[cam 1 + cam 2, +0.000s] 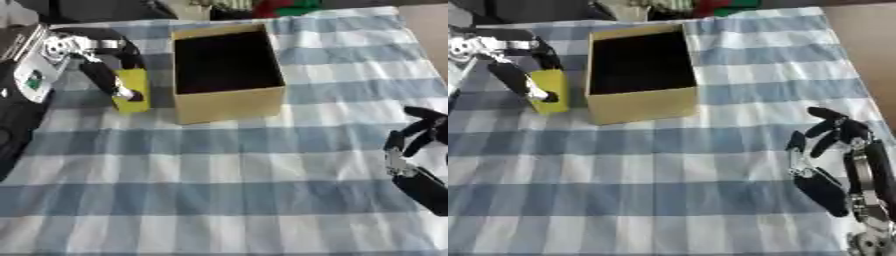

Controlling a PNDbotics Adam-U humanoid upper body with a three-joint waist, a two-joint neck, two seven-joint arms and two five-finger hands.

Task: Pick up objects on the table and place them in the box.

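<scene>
Yellow block point(133, 90) pinched in left robot hand point(105, 75), just beside cardboard box point(229, 102)

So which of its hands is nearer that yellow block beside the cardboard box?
The left hand: its fingers curl round the yellow block. The right hand hangs far off near the lower right, fingers relaxed.

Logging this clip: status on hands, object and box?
Left hand shut on yellow block, just left of the open cardboard box. Right hand idle, open, lower right. Nothing between block and box.
</scene>
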